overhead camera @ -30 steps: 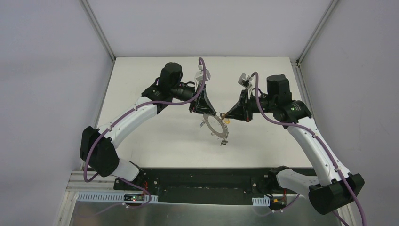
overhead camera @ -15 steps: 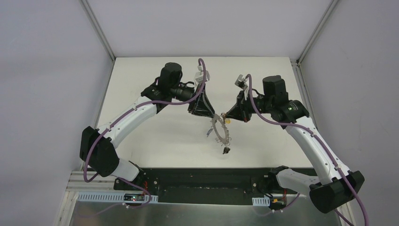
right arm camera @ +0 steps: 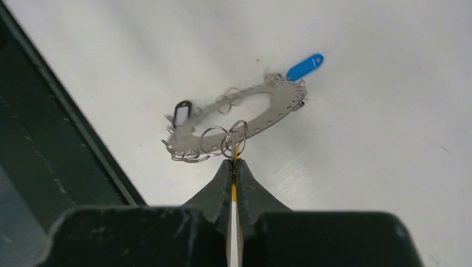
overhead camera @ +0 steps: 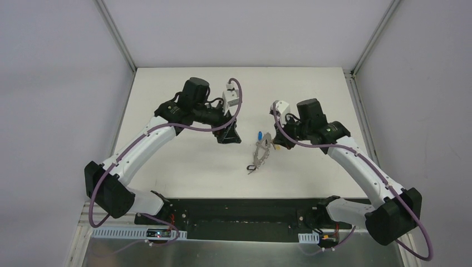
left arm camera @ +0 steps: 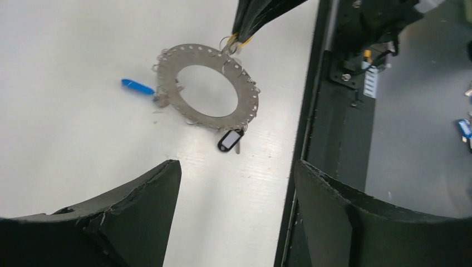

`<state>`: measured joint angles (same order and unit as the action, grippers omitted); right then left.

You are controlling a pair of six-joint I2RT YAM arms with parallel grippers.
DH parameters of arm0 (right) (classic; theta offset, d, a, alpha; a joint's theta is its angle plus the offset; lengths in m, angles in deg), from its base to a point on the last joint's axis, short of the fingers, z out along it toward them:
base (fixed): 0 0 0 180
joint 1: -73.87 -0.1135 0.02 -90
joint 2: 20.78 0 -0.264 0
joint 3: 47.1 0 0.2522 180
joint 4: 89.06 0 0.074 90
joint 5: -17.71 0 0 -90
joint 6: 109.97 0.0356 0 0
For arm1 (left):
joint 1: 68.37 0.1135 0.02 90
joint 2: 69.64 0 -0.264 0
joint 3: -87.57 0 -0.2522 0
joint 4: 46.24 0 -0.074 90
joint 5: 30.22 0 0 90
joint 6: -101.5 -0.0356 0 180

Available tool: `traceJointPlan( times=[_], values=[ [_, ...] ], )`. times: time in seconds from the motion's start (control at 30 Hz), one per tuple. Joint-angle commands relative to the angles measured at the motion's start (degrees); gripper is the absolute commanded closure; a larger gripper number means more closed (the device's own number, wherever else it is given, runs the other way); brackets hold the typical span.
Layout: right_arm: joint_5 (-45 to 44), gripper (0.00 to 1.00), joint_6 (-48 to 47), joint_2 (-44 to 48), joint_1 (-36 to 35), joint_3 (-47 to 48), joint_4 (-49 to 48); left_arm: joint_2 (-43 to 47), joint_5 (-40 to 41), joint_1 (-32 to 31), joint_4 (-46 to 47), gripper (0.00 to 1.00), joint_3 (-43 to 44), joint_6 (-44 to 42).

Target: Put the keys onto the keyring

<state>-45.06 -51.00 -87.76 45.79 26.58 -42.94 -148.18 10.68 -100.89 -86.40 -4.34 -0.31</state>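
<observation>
While the left gripper hovers over the table with its fingers wide apart and nothing between them, the ring is near the table's middle, between the two grippers. A blue key is at its far rim and a black key at its near rim. At the ring's right edge the right gripper, its arm bent and reaching in from the right, is closed tight on a yellow key, which touches the wire loops there.
</observation>
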Motion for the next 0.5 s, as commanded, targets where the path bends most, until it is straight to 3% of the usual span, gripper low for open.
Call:
traceJointPlan(
  times=[0.0, 0.27, 0.47],
  values=[
    [-12.8, 1.00, -6.4, 0.0, -0.4, -3.6, -0.3, 3.7, 13.6, 0.6, -5.5, 0.22, 0.8, -4.0],
    [-29.2, 1.00, -11.0, 3.0, -0.1, -13.2, 0.6, 6.7, 26.3, 1.1, -7.2, 0.19, -0.2, -5.2],
    [-34.8, 1.00, -11.7, 2.1, 0.3, -17.7, 0.5, 7.0, 32.5, 1.2, -6.8, 0.17, -0.8, -4.1]
  ],
)
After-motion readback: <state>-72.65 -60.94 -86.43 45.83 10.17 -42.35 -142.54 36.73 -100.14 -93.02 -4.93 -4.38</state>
